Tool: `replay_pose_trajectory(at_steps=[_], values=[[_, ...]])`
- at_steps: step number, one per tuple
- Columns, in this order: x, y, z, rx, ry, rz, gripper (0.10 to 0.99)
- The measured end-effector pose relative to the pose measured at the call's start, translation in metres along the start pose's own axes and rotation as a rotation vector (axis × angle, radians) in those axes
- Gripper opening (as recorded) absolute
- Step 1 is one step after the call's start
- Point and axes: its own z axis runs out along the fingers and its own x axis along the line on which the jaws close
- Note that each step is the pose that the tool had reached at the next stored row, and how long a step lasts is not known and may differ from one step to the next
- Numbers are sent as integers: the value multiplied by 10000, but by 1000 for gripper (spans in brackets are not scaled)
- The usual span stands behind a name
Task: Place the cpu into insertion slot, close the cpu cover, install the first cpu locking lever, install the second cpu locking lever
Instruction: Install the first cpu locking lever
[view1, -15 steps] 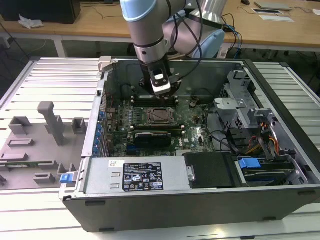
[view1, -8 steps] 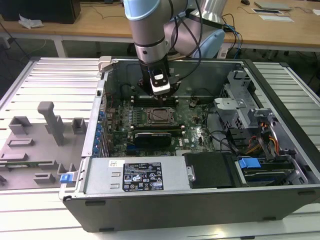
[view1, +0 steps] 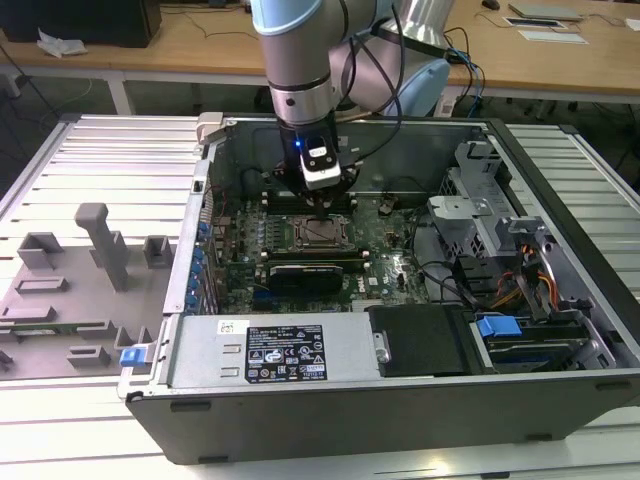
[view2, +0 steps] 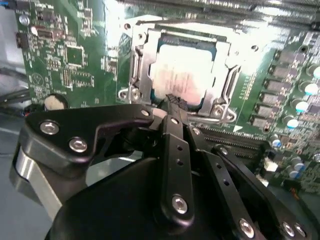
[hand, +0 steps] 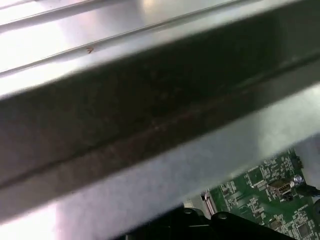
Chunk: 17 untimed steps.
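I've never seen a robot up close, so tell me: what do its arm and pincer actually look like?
The arm is a thick round tube of silver-grey metal with pale blue joint caps, and black cables loop alongside it. Its black wrist carries a small blue light and a white block. In the second wrist view the pincer is black linked bars studded with silver screws.

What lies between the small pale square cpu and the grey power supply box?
In the exterior view, long narrow black slots on the green circuit board, between cpu and box.
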Motion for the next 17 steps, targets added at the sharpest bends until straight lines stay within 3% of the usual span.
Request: replay_pose_trajectory(at_steps=[3,6,10,12,14,17], values=[[-52,-163,3,0,0,0,106],[-84,-261,5,-2,0,-2,106],[-93,-287,5,-17,6,-107,106],[-94,-288,5,-65,17,-357,106],[-93,-288,5,-181,57,-1086,106],[-93,-287,6,-219,67,-1293,106]])
